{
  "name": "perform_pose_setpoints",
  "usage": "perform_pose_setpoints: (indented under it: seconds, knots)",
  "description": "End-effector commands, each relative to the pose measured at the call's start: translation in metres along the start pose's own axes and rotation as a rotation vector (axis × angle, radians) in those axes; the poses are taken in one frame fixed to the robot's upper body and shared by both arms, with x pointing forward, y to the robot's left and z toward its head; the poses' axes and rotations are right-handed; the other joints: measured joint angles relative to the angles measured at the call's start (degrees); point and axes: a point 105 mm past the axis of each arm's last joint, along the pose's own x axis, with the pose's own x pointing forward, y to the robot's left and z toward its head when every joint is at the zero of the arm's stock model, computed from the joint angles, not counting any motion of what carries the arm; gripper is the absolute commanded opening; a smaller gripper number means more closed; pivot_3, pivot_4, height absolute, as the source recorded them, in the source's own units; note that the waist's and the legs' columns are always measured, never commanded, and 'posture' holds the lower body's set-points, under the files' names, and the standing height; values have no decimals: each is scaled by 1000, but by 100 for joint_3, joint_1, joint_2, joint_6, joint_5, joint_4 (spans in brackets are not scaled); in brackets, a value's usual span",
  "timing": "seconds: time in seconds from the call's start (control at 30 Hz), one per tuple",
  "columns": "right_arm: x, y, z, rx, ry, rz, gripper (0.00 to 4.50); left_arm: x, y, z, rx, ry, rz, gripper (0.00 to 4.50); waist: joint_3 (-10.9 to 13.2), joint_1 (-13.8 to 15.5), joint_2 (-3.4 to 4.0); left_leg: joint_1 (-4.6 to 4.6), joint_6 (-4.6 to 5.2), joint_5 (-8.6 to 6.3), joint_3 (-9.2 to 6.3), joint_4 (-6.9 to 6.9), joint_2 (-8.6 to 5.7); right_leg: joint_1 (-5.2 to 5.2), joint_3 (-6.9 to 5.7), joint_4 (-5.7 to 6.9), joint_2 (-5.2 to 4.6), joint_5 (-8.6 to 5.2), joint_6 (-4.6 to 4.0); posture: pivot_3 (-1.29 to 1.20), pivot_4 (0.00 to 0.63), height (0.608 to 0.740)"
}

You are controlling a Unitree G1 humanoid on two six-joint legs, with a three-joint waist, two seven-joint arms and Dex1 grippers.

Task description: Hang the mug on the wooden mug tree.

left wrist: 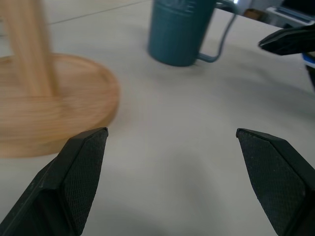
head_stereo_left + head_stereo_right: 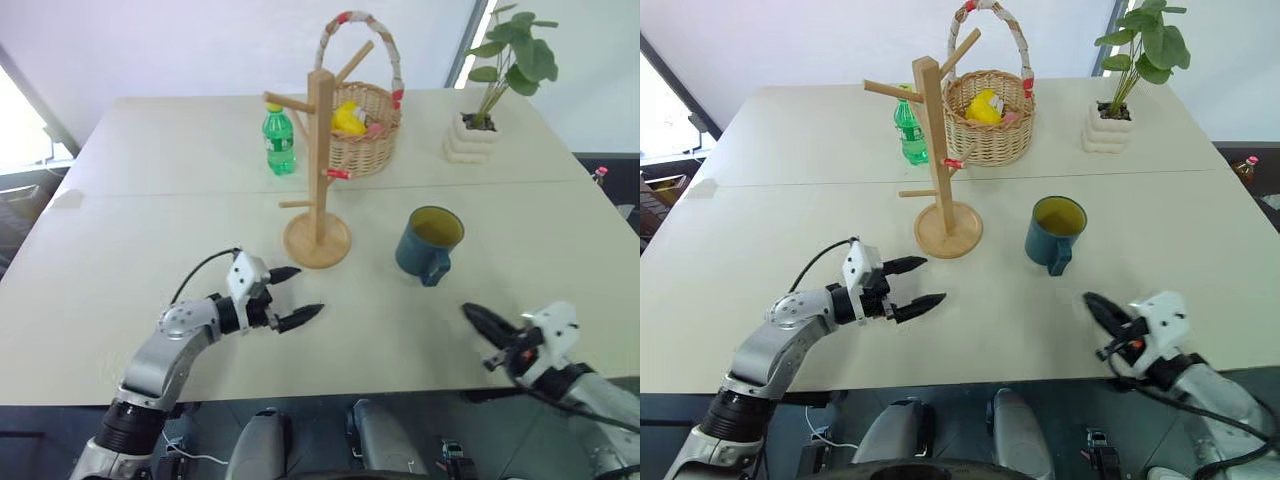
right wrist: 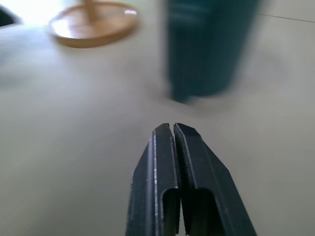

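Trouble from here lies mostly in how the mug (image 2: 429, 244) gets picked up. It stands upright on the pale surface (image 2: 120, 270), just to the right of the wooden mug tree (image 2: 318, 170), apart from its round base, with the loop handle turned toward the robot.

The right hand (image 2: 474, 314) hovers near the front edge, short of the mug and touching nothing, its two fingers pressed together. In that state it cannot take the handle or the rim; if it pushes forward without spreading, it would likely shove the mug or tip it.

The left hand (image 2: 298, 294) has its fingers spread wide and empty, low over the surface and pointing toward the tree's base and the mug. A careless sweep from there could knock the base and shift the stand.

A grip that covers the handle loop would leave nothing free to slip over a peg. The pegs angle upward, so the mug would need tilting, and a loose hold might let it slide off.
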Motion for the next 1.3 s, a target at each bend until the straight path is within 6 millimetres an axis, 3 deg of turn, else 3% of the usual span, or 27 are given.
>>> perform_pose_setpoints:
  seconds: [0.03,0.2,0.57,1.3]
  knots:
    - [21,1,13,-57,-62,-62,69,6,-8,12,62,-29,-45,4500,1,10,-3,0,0,0,-1,2,0,0,0,0,2,0,0,0,150,740]
    - [38,2,5,-55,-79,-112,69,13,-19,21,77,-56,-113,4500,1,40,-2,-6,0,0,-2,4,-2,-2,-3,-1,1,0,0,0,150,740]
    - [49,-12,3,-49,-119,-161,69,22,-35,29,95,-64,-195,4500,1,4,-3,-2,0,0,-2,2,-3,0,-2,1,4,0,1,0,150,740]
    - [11,-65,-2,-96,-94,-326,69,27,-35,34,134,-67,-215,4500,1,1,-2,0,0,0,0,3,-4,2,-2,3,5,0,1,0,150,740]
